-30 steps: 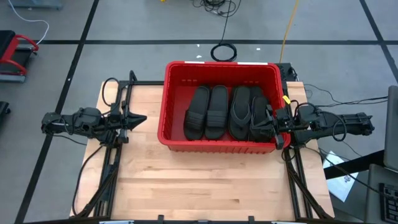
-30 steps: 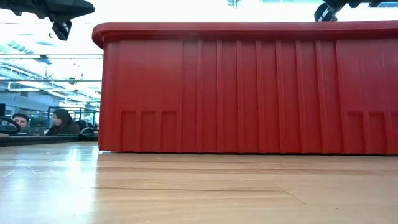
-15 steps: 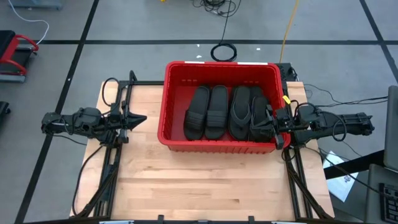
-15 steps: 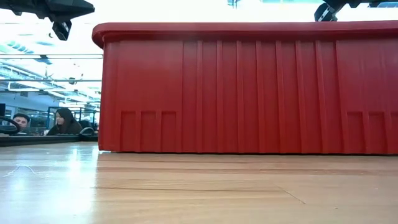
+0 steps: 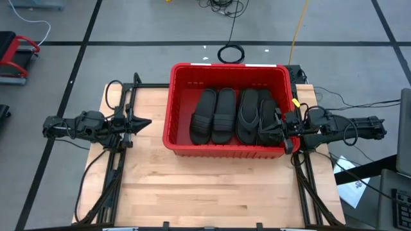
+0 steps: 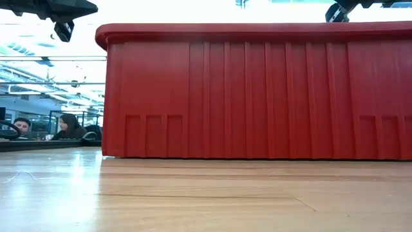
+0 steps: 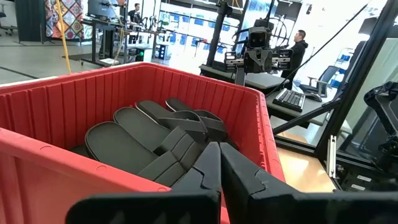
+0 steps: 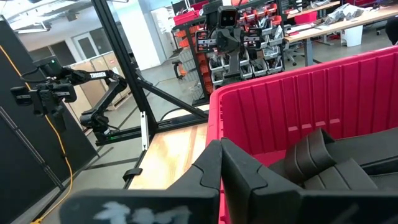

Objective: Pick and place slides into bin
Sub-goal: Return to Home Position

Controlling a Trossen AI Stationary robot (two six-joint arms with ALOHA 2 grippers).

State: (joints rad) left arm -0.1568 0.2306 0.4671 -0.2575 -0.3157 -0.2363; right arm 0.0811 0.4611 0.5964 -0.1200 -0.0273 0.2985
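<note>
The red bin (image 6: 257, 90) stands on the wooden table (image 6: 193, 193), filling centre through 3 o'clock. At 9 o'clock, 2 people (image 6: 66, 126) show far behind.

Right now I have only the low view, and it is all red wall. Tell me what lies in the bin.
Observer: Black slides, four showing abreast on top, inside the bin.
Operator: Give me the left end effector.
Observer: The left end effector is shut, over the table, left of the bin and outside it.
Operator: Now the right one.
Observer: The right end effector is shut, at the bin's right wall, pointing in over it.
</note>
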